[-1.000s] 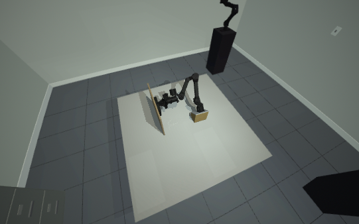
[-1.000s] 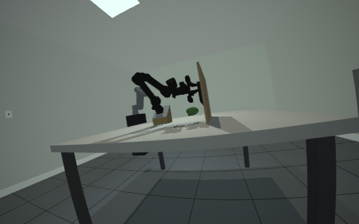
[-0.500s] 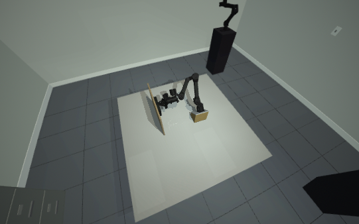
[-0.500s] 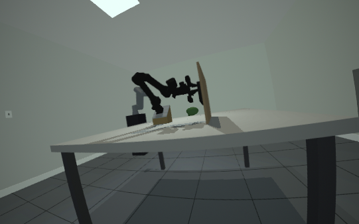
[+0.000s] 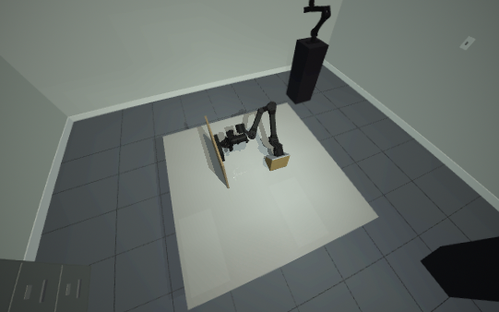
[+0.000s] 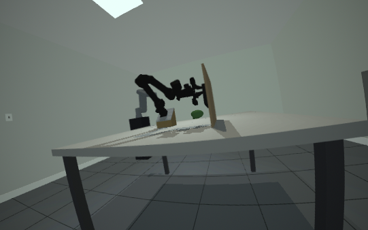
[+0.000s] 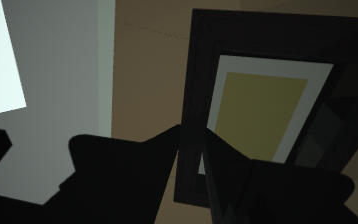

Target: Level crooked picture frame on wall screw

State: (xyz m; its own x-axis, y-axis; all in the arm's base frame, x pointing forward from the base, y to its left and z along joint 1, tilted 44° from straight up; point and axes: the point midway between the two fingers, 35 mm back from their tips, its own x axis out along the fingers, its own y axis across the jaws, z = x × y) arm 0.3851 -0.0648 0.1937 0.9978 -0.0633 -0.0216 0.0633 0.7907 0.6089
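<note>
The dark picture frame, with a white mat and a yellow centre, hangs on the upright tan board. In the wrist view its left side bar leans against the line of the board's left edge, top to the right. My gripper is shut on this left side bar, with one finger outside it and one inside the opening. The lower part of the bar shows between the fingers. The screw and the notched strip are hidden behind the frame.
My arm stands on a tan block on the pale table, in front of the board. A green round object shows beyond the arm. A black pedestal with another arm stands off the table.
</note>
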